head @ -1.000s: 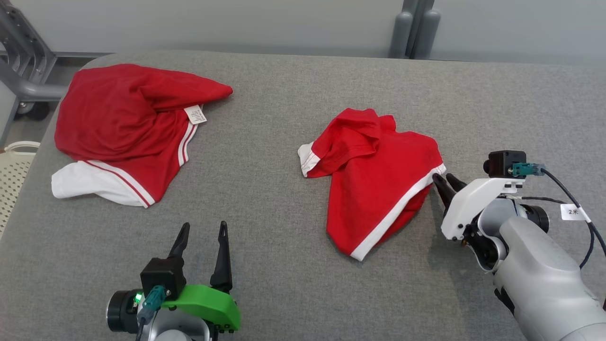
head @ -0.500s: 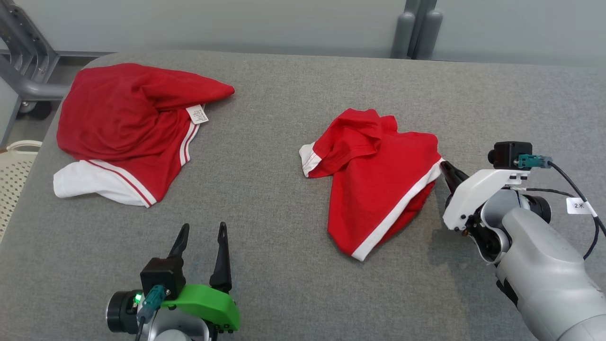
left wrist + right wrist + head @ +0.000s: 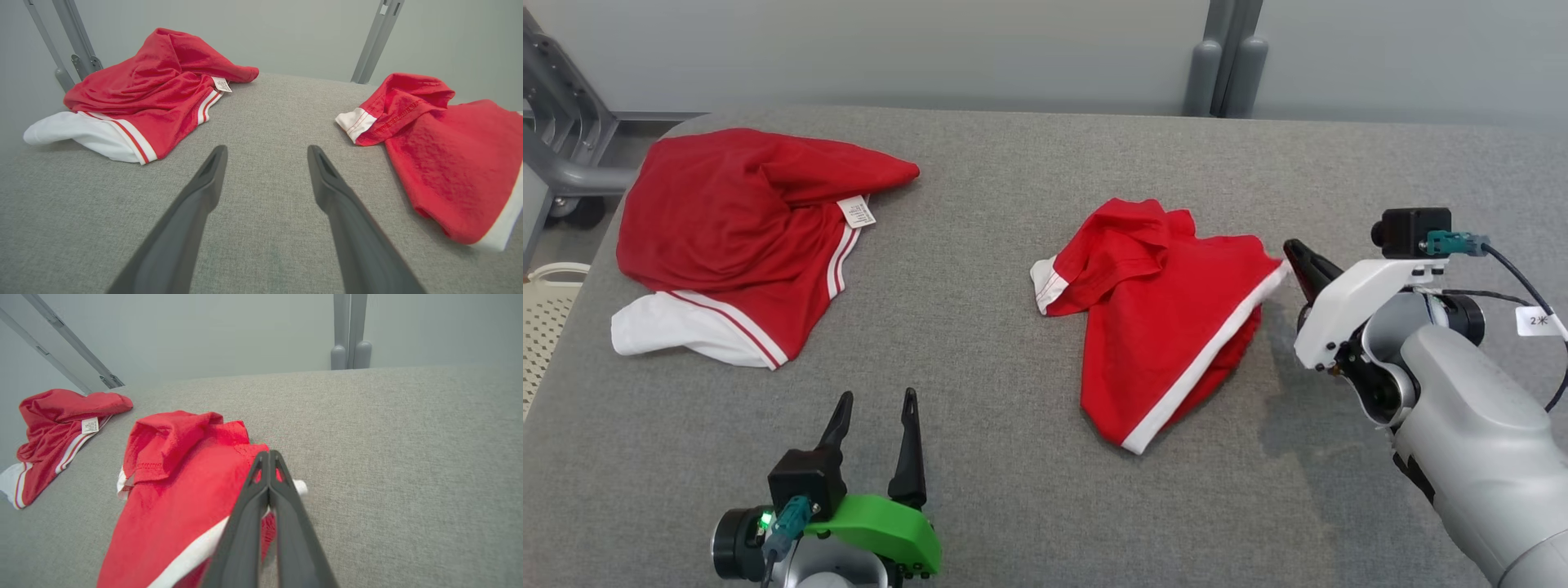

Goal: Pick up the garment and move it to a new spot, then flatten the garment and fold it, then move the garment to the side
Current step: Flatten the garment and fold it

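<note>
The right gripper (image 3: 1296, 250) is reaching in from the right with its two dark fingers pressed together, and they are pinching the white-trimmed corner of the red garment (image 3: 1168, 318). In the right wrist view the closed fingers (image 3: 282, 498) are crossing the white hem band (image 3: 196, 547), and a small bit of white cloth is poking out just beside them. That corner is stretching up towards the gripper, while the rest of the garment is lying crumpled on the grey fabric table (image 3: 1029, 204), a little right of the middle. A short sleeve with a white cuff (image 3: 1045, 286) is folding over on the garment's left side.

The left gripper (image 3: 876, 398) is hovering low over the near edge of the table with its fingers spread apart, holding nothing. It is sitting well apart from the garment, which is showing at the right of the left wrist view (image 3: 449, 155).

A second red garment (image 3: 735, 220), with white stripes and a white part underneath, is lying bunched at the far left of the table, well apart from the first. A small white label (image 3: 858, 211) is showing at its edge. A grey metal frame (image 3: 556, 147) is standing beyond the table's left corner, and two grey posts (image 3: 1217, 65) are rising behind the far edge.
</note>
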You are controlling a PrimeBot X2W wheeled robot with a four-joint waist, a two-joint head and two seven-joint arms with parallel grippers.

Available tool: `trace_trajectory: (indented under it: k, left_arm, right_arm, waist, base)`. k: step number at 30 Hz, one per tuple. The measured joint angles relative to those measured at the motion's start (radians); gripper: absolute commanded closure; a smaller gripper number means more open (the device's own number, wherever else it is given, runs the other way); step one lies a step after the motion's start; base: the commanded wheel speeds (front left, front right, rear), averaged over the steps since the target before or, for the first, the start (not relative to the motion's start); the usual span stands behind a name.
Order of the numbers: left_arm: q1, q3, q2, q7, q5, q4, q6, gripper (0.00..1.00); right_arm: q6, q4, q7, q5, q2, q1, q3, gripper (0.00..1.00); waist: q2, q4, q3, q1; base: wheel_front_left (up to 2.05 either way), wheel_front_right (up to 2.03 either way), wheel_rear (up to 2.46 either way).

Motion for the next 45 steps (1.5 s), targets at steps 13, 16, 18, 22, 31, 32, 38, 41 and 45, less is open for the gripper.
trace_trajectory:
  k: [13,16,18,22,31,32,38,41,45]
  left_arm:
    - [0.031,-0.016,-0.054,-0.01,-0.034,0.02,-0.019,0.0]
    - [0.037,-0.027,-0.065,-0.014,-0.033,0.027,-0.025,0.0]
    - [0.046,-0.035,-0.067,-0.015,-0.033,0.03,-0.031,0.0]
    - [0.058,-0.035,-0.059,-0.015,-0.033,0.03,-0.032,0.0]
    - [0.02,-0.04,-0.059,-0.009,-0.032,0.019,-0.038,0.0]
    - [0.013,-0.04,-0.06,-0.009,-0.032,0.02,-0.042,0.0]
    - [-0.023,-0.035,-0.061,-0.01,-0.031,0.03,-0.047,0.0]
    - [-0.031,-0.035,-0.064,-0.011,-0.03,0.037,-0.05,0.0]
    - [-0.037,-0.038,-0.071,-0.015,-0.027,0.046,-0.052,0.0]
  right_arm:
    - [0.0,-0.288,0.204,-0.002,-0.103,-0.101,0.042,1.0]
    - [0.0,-0.272,0.239,-0.054,-0.143,-0.073,0.021,0.29]
    - [0.0,-0.265,0.252,-0.06,-0.147,-0.027,0.014,0.0]
    - [0.0,-0.263,0.276,-0.076,-0.157,0.05,0.028,0.0]
    - [0.0,-0.213,0.314,-0.151,-0.22,0.088,0.121,0.0]
    - [0.0,-0.211,0.318,-0.152,-0.226,0.083,0.133,0.0]
    - [0.0,-0.2,0.306,-0.155,-0.251,0.036,0.182,0.0]
    - [0.0,-0.19,0.297,-0.145,-0.258,0.023,0.204,0.0]
    - [0.0,-0.18,0.275,-0.124,-0.258,0.011,0.232,0.0]
  waist:
    - [0.0,0.013,-0.067,0.0]
    - [0.0,0.026,-0.086,0.0]
    - [0.0,0.038,-0.095,0.0]
    - [0.0,0.06,-0.107,0.0]
    - [0.0,0.093,-0.03,0.0]
    - [0.0,0.096,-0.019,0.0]
    - [0.0,0.116,0.037,0.0]
    - [0.0,0.129,0.052,0.0]
    - [0.0,0.141,0.059,0.0]
  base:
    - [0.0,0.0,0.0]
    - [0.0,0.0,0.0]
    - [0.0,0.0,0.0]
    - [0.0,0.0,0.0]
    - [0.0,0.0,0.0]
    - [0.0,0.0,0.0]
    - [0.0,0.0,0.0]
    - [0.0,0.0,0.0]
    - [0.0,0.0,0.0]
